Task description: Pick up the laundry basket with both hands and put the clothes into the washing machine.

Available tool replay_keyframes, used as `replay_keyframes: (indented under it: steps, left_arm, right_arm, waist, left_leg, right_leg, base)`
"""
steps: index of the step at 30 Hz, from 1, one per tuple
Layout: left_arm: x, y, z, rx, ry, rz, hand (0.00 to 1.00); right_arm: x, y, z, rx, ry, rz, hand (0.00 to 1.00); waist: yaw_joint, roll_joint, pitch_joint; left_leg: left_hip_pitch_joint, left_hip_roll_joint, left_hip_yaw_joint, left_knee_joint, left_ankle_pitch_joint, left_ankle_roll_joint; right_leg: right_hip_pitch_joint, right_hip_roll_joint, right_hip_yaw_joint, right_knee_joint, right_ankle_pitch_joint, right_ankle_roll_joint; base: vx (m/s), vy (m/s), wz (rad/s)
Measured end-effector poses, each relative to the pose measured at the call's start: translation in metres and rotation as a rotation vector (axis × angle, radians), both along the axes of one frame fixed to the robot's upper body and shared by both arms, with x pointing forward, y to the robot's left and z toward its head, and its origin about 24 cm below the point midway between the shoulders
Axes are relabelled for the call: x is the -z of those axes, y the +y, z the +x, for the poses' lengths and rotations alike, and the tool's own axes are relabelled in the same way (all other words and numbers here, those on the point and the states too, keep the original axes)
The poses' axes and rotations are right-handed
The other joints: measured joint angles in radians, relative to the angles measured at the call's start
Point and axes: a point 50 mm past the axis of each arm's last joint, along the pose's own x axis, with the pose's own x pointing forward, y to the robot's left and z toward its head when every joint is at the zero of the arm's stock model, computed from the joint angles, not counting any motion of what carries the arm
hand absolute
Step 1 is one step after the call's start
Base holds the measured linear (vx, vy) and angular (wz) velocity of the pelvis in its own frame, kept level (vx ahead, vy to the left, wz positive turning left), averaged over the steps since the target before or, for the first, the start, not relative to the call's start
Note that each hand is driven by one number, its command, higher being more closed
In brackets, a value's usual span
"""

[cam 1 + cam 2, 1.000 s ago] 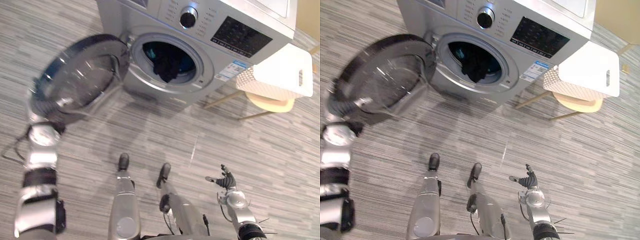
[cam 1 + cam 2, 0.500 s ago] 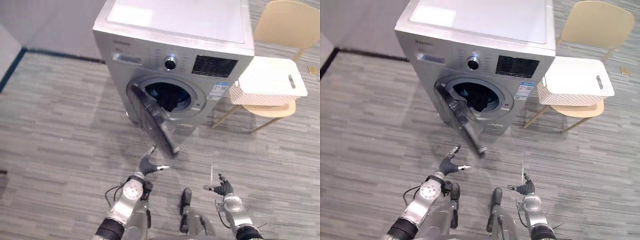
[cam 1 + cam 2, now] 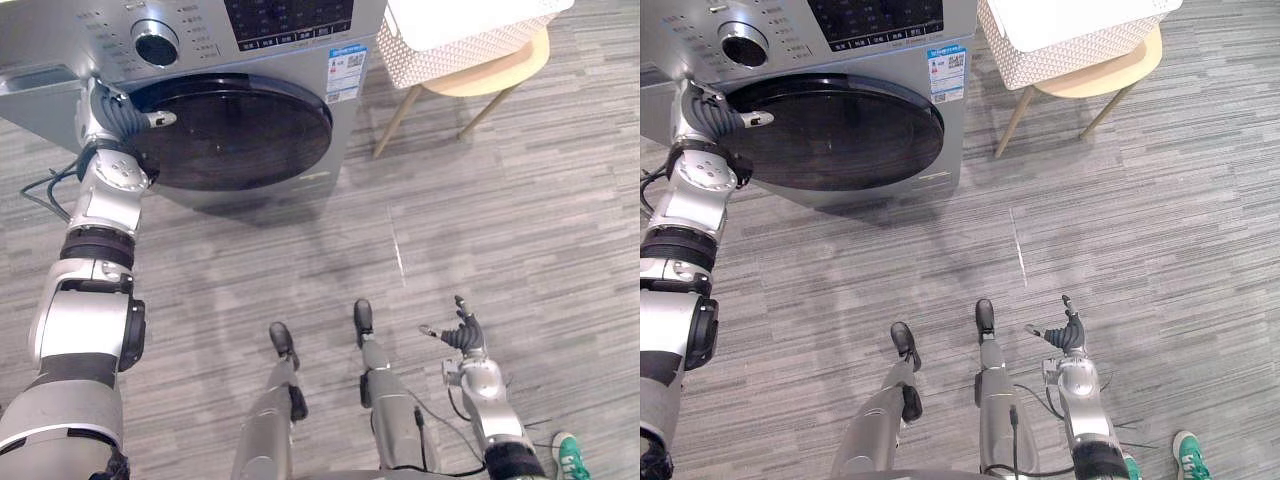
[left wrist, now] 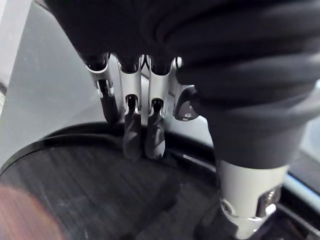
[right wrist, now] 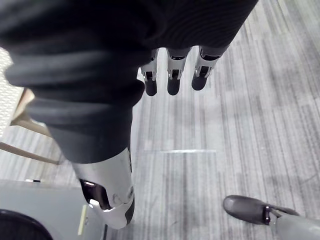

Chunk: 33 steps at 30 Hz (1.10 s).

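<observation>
The silver washing machine (image 3: pixel 60 60) stands at the top left with its dark round door (image 3: pixel 235 130) lying flat against the front. My left hand (image 3: pixel 115 115) rests at the door's left rim, open. In the left wrist view its straight fingers (image 4: pixel 132 135) touch the door's edge (image 4: pixel 75 195). The white laundry basket (image 3: pixel 450 45) sits on a pale wooden chair (image 3: pixel 490 75) right of the machine. My right hand (image 3: pixel 463 337) hangs low over the floor at the lower right, open and holding nothing. The dark door hides any clothes inside.
The chair's legs (image 3: pixel 395 120) stand close to the machine's right side. A person's green shoe (image 3: pixel 567 455) shows at the bottom right corner. Grey striped floor (image 5: pixel 240 125) spreads in front of the machine.
The door has swung from wide open to flat against the machine, with my left hand following it to the left rim. The camera has shifted. My right hand stays low.
</observation>
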Motion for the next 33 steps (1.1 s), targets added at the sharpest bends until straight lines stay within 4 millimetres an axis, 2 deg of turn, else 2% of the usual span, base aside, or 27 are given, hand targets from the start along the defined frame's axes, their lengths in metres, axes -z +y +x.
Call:
replay_keyframes:
  steps: [2,5,8,10,12,13,14,15,16,18,19,22,24,26,28,29,30,32,33]
  left_arm:
    - [-0.008,-0.001,-0.002,-0.006,-0.052,-0.011,0.00]
    - [-0.006,-0.006,-0.001,0.011,-0.075,-0.054,0.00]
    - [0.005,-0.020,0.001,0.064,-0.097,-0.112,0.00]
    - [0.027,-0.029,-0.001,0.100,-0.076,-0.130,0.00]
    - [0.068,-0.044,-0.008,0.148,-0.016,-0.186,0.00]
    - [0.105,-0.055,-0.018,0.171,0.033,-0.261,0.00]
    - [0.120,-0.061,-0.024,0.177,0.054,-0.298,0.00]
    - [0.146,-0.070,-0.035,0.185,0.092,-0.355,0.00]
    - [0.182,-0.085,-0.053,0.187,0.162,-0.427,0.00]
    - [0.239,-0.100,-0.090,0.156,0.309,-0.545,0.00]
    - [0.269,-0.104,-0.117,0.118,0.400,-0.604,0.00]
    - [0.317,-0.111,-0.171,0.049,0.573,-0.695,0.00]
    - [0.334,-0.113,-0.193,0.016,0.648,-0.731,0.00]
    - [0.348,-0.114,-0.210,-0.007,0.715,-0.765,0.00]
    - [0.359,-0.115,-0.223,-0.028,0.774,-0.791,0.00]
    - [0.367,-0.113,-0.235,-0.054,0.824,-0.808,0.00]
    - [0.373,-0.110,-0.243,-0.086,0.856,-0.826,0.00]
    - [0.380,-0.104,-0.256,-0.148,0.892,-0.846,0.00]
    - [0.384,-0.098,-0.264,-0.187,0.907,-0.857,0.00]
  right_arm:
    - [-0.007,0.003,0.000,-0.014,-0.041,-0.002,0.00]
    - [-0.016,0.002,-0.002,-0.003,-0.089,-0.012,0.00]
    - [-0.015,0.001,-0.005,0.001,-0.087,-0.013,0.00]
    - [-0.013,0.001,-0.007,0.004,-0.077,-0.012,0.00]
    - [-0.007,0.000,-0.012,0.011,-0.053,-0.010,0.00]
    - [-0.001,0.000,-0.015,0.017,-0.024,-0.006,0.00]
    - [0.002,-0.001,-0.016,0.019,-0.010,-0.004,0.00]
    - [0.007,-0.002,-0.019,0.028,0.016,-0.003,0.00]
    - [0.017,-0.006,-0.024,0.054,0.064,0.003,0.00]
    - [0.033,-0.013,-0.032,0.104,0.146,0.020,0.00]
    - [0.044,-0.015,-0.040,0.125,0.206,0.026,0.00]
    - [0.065,-0.017,-0.056,0.151,0.331,0.042,0.00]
    - [0.070,-0.015,-0.059,0.153,0.363,0.052,0.00]
    - [0.071,-0.013,-0.060,0.156,0.366,0.059,0.00]
    - [0.072,-0.013,-0.058,0.157,0.372,0.061,0.00]
    - [0.072,-0.014,-0.055,0.162,0.376,0.064,0.00]
    - [0.074,-0.014,-0.053,0.161,0.391,0.065,0.00]
    - [0.076,-0.017,-0.052,0.158,0.410,0.057,0.00]
    - [0.079,-0.016,-0.054,0.158,0.434,0.061,0.00]
  waist:
    - [0.005,-0.013,0.007]
    - [0.008,-0.013,0.007]
    - [0.019,-0.013,0.007]
    - [0.022,-0.012,0.006]
    - [0.027,-0.009,0.005]
    - [0.031,-0.005,0.003]
    - [0.034,-0.001,0.000]
    - [0.038,0.006,-0.004]
    - [0.054,0.019,-0.015]
    - [0.069,0.048,-0.035]
    - [0.079,0.066,-0.050]
    - [0.113,0.102,-0.081]
    - [0.119,0.117,-0.091]
    - [0.115,0.123,-0.104]
    - [0.118,0.116,-0.110]
    - [0.117,0.111,-0.114]
    - [0.115,0.109,-0.115]
    - [0.116,0.110,-0.116]
    - [0.111,0.105,-0.122]
  left_leg:
    - [-0.011,0.007,0.001,0.002,0.000,-0.001]
    - [-0.010,0.011,-0.002,0.003,-0.004,-0.007]
    - [-0.001,0.014,-0.014,0.002,-0.005,-0.008]
    - [0.019,0.016,-0.025,0.003,-0.005,-0.009]
    - [0.057,0.016,-0.046,0.002,-0.009,-0.014]
    - [0.085,0.018,-0.066,0.001,-0.011,-0.016]
    - [0.094,0.020,-0.074,0.001,-0.013,-0.020]
    - [0.108,0.020,-0.086,-0.001,-0.016,-0.026]
    - [0.125,0.020,-0.102,-0.002,-0.014,-0.026]
    - [0.152,0.019,-0.136,-0.003,-0.009,-0.025]
    - [0.174,0.017,-0.163,-0.009,-0.009,-0.025]
    - [0.221,0.006,-0.250,-0.017,-0.003,-0.033]
    - [0.221,0.003,-0.293,-0.015,-0.006,-0.046]
    - [0.213,0.016,-0.232,-0.005,-0.021,-0.031]
    - [0.209,0.042,-0.071,0.004,-0.038,-0.005]
    - [0.203,0.060,0.065,0.023,-0.061,0.029]
    - [0.201,0.079,0.186,0.047,-0.066,0.037]
    - [0.195,0.090,0.278,0.081,-0.043,0.049]
    - [0.183,0.079,0.261,0.104,-0.021,0.053]
  right_leg:
    - [-0.009,0.006,0.001,0.000,0.000,0.000]
    - [-0.006,0.008,-0.001,0.001,0.000,0.000]
    - [0.006,0.010,-0.007,0.006,0.000,0.000]
    - [0.031,0.011,-0.021,0.005,-0.003,-0.004]
    - [0.083,0.011,-0.047,0.006,-0.027,-0.027]
    - [0.120,0.013,-0.068,0.008,-0.042,-0.030]
    - [0.131,0.014,-0.078,0.011,-0.050,-0.031]
    - [0.152,0.014,-0.093,0.014,-0.060,-0.034]
    - [0.175,0.015,-0.112,0.021,-0.075,-0.034]
    - [0.213,0.013,-0.147,0.037,-0.102,-0.034]
    - [0.243,0.012,-0.174,0.048,-0.122,-0.034]
    - [0.320,0.003,-0.271,0.087,-0.179,-0.027]
    - [0.357,-0.015,-0.361,0.133,-0.226,-0.022]
    - [0.386,-0.040,-0.461,0.172,-0.267,-0.012]
    - [0.408,-0.071,-0.549,0.199,-0.290,0.001]
    - [0.421,-0.089,-0.595,0.211,-0.301,0.013]
    - [0.432,-0.114,-0.637,0.226,-0.311,0.027]
    - [0.460,-0.149,-0.709,0.249,-0.325,0.047]
    - [0.490,-0.170,-0.757,0.250,-0.332,0.059]
  base:
    - [0.01,-0.010,0.02]
    - [0.00,0.000,0.00]
    - [-0.01,0.008,0.07]
    - [0.00,-0.002,0.14]
    - [0.02,-0.017,0.29]
    - [0.03,-0.023,0.34]
    - [0.05,-0.030,0.39]
    - [0.06,-0.029,0.36]
    - [0.07,-0.028,0.46]
    - [0.10,-0.018,0.56]
    - [0.13,-0.009,0.65]
    - [0.08,0.007,0.86]
    - [0.01,0.024,1.40]
    - [0.01,0.053,1.65]
    - [0.05,0.086,1.35]
    - [0.09,0.102,1.27]
    - [0.11,0.121,1.24]
    - [0.13,0.153,1.18]
    - [0.18,0.178,1.18]
